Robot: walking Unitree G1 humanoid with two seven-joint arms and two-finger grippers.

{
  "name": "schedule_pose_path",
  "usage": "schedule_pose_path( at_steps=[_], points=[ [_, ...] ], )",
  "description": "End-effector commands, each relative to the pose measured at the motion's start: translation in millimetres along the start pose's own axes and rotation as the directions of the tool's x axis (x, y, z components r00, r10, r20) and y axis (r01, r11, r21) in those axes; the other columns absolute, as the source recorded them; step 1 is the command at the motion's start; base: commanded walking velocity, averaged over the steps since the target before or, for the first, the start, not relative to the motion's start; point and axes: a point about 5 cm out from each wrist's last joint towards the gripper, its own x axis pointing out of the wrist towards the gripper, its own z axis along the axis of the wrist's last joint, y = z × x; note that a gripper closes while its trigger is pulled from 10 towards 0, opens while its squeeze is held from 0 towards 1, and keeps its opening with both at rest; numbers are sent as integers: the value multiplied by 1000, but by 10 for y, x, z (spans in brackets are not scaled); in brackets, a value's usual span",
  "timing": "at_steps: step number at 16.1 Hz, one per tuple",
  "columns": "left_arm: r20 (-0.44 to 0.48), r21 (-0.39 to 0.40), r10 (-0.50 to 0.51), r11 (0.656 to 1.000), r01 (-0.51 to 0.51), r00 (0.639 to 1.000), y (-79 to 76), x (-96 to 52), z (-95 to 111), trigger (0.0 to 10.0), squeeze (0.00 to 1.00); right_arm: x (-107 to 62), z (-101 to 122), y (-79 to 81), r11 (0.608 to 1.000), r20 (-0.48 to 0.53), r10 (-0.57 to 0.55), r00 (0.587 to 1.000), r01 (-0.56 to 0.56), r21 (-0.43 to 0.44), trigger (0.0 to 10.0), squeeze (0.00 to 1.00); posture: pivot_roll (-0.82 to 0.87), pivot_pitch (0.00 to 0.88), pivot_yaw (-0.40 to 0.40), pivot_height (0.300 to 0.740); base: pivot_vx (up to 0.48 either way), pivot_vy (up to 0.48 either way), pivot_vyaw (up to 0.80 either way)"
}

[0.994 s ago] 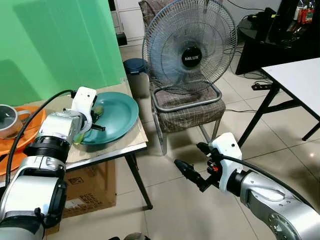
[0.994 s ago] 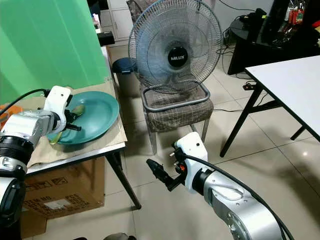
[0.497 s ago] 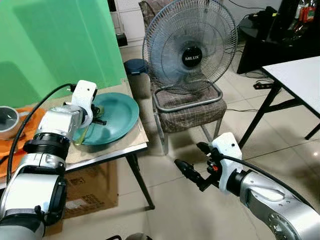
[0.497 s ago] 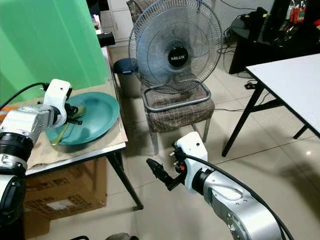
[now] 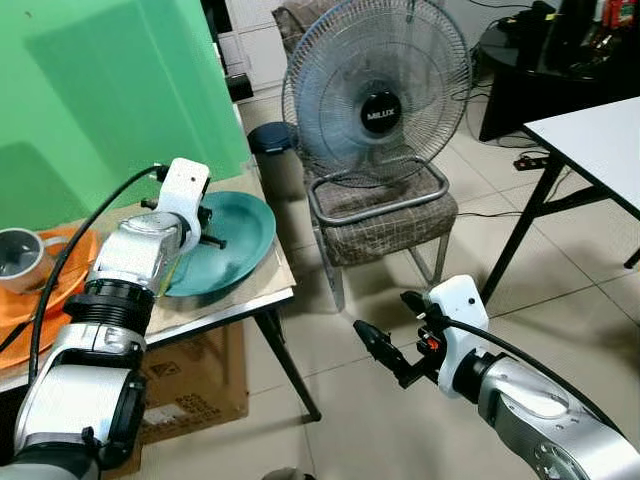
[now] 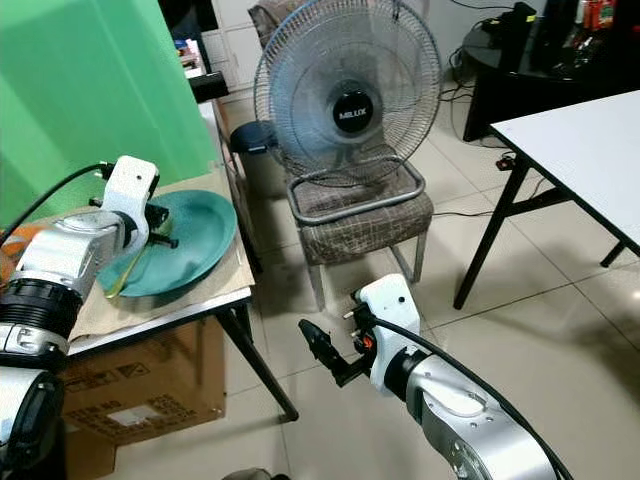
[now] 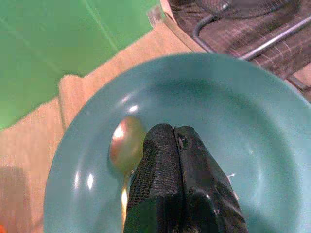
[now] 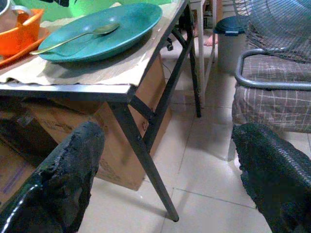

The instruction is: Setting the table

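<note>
Hovering over the teal plate [image 5: 232, 235] with the left gripper [image 7: 176, 145], its 2 black fingers pressed together and gripping nothing. Lying in the plate: a gold spoon [image 7: 126, 146], bowl showing just beside the fingertips, handle running out over the plate's rim (clearer in the right wrist view [image 8: 73, 38]). Resting the plate on a beige mat [image 6: 200, 290] atop the small table [image 5: 250, 305] before the green backdrop [image 5: 100, 90]. Sitting farther left on that table: an orange tray [image 5: 60, 290] carrying a grey cup [image 5: 20, 255]. Hanging at about table height over the tiled floor [image 5: 350, 420], the right gripper [image 5: 385, 357], fingers [image 8: 63, 174] spread wide apart, empty. Standing on the chair [image 5: 385, 210]: a fan [image 5: 378, 90]. Showing at the far right: a white table [image 5: 590, 140].
</note>
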Motion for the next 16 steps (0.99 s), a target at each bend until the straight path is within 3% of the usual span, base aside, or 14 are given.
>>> schedule_pose_path(
  at_steps=[1, 2, 3, 4, 7, 10, 16],
  points=[
    [0, 47, 58, 997, -58, 998, 84, -16, 43, 9176, 0, 22, 57, 9, 1000, 27, 17, 999, -17, -14, 10000, 0, -55, 0, 153, 740, 0, 0, 0],
    [-9, 58, 68, 996, -68, 998, 93, -15, 40, 9176, 0, 25, 57, 8, 1000, 27, 19, 999, -19, -15, 10000, 0, -55, 0, 153, 740, 0, 0, 0],
    [-23, 43, 43, 998, -42, 999, 94, -17, 30, 10000, 0, 26, 49, 9, 1000, 24, 24, 999, -24, -16, 10000, 0, -53, 0, 151, 740, 0, 0, 0],
    [-42, 22, 37, 999, -36, 998, 117, -15, 6, 10000, 1000, 24, 31, 8, 1000, 20, 26, 999, -26, -12, 10000, 0, -52, 0, 151, 740, 0, 0, 0],
    [-95, 17, 68, 998, -66, 993, 185, 4, -76, 10000, 1000, 24, -7, -10, 999, 14, 46, 999, -47, 7, 10000, 0, -53, 0, 147, 740, 0, 0, 0],
    [-146, 13, 105, 995, -104, 984, 312, 12, -177, 10000, 1000, 61, -33, 29, 987, 9, 163, 987, -163, 7, 10000, 0, -51, 0, 145, 740, 0, 0, 0],
    [-180, 29, 128, 992, -125, 975, 417, 13, -214, 10000, 1000, 129, -33, 82, 946, -21, 323, 946, -323, 5, 10000, 0, -31, 0, 133, 740, 0, 0, 0]
  ],
)
